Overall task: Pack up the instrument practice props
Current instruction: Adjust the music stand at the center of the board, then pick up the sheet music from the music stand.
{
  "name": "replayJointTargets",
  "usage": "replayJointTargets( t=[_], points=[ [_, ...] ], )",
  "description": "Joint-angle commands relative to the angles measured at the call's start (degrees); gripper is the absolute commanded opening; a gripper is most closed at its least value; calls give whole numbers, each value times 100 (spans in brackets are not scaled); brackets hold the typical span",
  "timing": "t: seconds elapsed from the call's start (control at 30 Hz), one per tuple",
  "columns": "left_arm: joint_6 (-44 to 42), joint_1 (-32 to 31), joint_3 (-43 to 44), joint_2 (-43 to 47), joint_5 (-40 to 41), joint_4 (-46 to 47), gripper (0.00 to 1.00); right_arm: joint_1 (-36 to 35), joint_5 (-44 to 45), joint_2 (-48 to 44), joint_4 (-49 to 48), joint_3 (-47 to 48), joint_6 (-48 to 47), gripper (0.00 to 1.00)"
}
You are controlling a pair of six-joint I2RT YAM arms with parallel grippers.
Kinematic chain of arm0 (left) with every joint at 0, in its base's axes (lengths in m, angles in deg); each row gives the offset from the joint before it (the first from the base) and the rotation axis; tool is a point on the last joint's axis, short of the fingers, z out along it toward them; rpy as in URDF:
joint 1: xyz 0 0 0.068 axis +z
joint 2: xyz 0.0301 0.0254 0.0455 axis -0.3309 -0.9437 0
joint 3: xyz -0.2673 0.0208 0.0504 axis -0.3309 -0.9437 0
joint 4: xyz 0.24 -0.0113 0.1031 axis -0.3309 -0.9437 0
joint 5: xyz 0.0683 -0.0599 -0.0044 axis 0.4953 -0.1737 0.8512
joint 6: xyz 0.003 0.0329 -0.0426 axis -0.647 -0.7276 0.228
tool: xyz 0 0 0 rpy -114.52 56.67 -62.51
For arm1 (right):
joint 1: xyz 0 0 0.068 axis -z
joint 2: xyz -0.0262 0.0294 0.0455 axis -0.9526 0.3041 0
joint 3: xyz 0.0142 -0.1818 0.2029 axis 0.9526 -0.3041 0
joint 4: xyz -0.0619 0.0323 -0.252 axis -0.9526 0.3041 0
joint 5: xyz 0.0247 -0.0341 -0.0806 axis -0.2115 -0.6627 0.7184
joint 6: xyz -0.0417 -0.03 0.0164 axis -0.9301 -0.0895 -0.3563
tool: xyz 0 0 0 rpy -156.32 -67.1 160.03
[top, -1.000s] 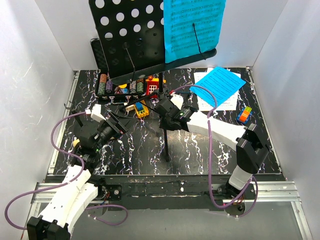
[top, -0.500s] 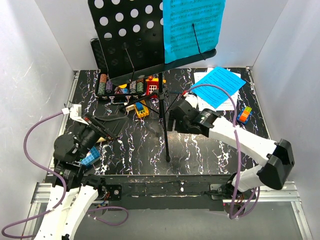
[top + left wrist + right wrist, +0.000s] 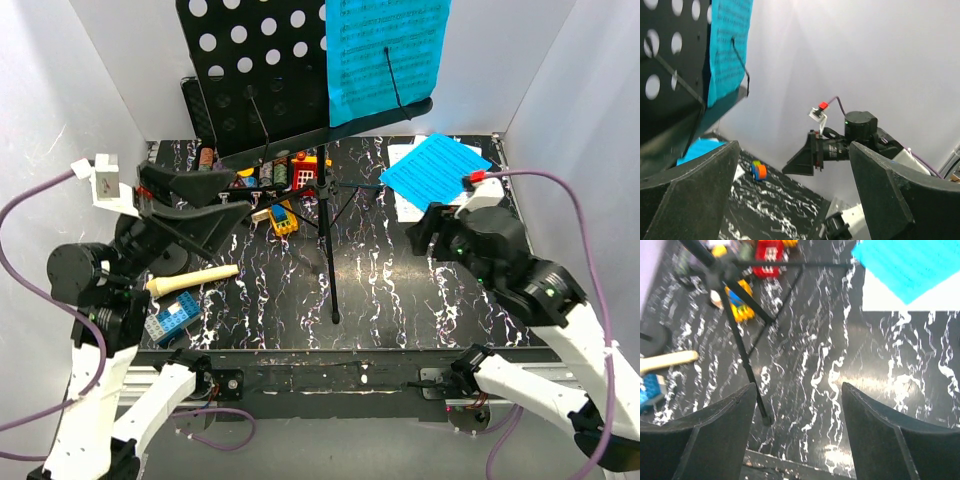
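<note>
The black music stand (image 3: 262, 75) stands upright at the back, its pole and tripod legs (image 3: 331, 250) planted mid-table. One blue sheet-music page (image 3: 387, 55) leans on its desk, another blue page (image 3: 436, 170) lies at the back right. The cream microphone (image 3: 192, 281) lies flat at the left, also seen as the microphone (image 3: 667, 361). A black round base (image 3: 650, 340) shows beside it. My left gripper (image 3: 242, 192) is held high, open and empty, at the back left. My right gripper (image 3: 428, 236) is open and empty, right of the pole, over bare table near the tripod foot (image 3: 765, 419).
A black case of poker chips (image 3: 250, 176) sits behind the stand's legs with a red block (image 3: 305, 168) and a yellow-blue toy (image 3: 283, 218). A blue block (image 3: 170, 318) lies near the front left. A coloured cube (image 3: 758, 171) rests at the right. White walls enclose the table.
My right gripper has opened and pulled back right, away from the stand's pole. My left arm has risen and swung left, uncovering the microphone and blue block.
</note>
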Motion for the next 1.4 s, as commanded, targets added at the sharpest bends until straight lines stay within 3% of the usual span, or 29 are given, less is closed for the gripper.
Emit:
replayJointTargets(
  t=[0.0, 0.13, 0.23, 0.37, 0.57, 0.87, 1.17, 1.37],
  points=[
    [69, -27, 571, -574, -127, 918, 92, 145, -191, -348, -385, 600, -633, 74],
    [639, -36, 1063, -1294, -215, 1683, 89, 145, -182, -349, -860, 1224, -870, 72],
    [1141, -18, 1599, -2023, -443, 2036, 81, 163, -217, -165, -1203, 1698, -1029, 71],
    [1029, -53, 2522, -2815, -549, 1353, 75, 233, -655, 300, -1292, 2551, -1003, 73],
    [308, -273, 3516, -3247, -391, 437, 76, 277, -1262, 758, -1143, 3317, -880, 76],
    [141, -703, 3263, -3397, -260, 420, 75, 286, -1369, 978, -1406, 3168, -1047, 76],
    [-1265, -1433, 3192, -3397, 786, -854, 73, 295, -1307, 1040, -1512, 3071, -1205, 76],
    [-1749, -1925, 3121, -3546, 1612, -1022, 73, 303, -1193, 987, -1608, 2913, -1293, 77]
  ],
)
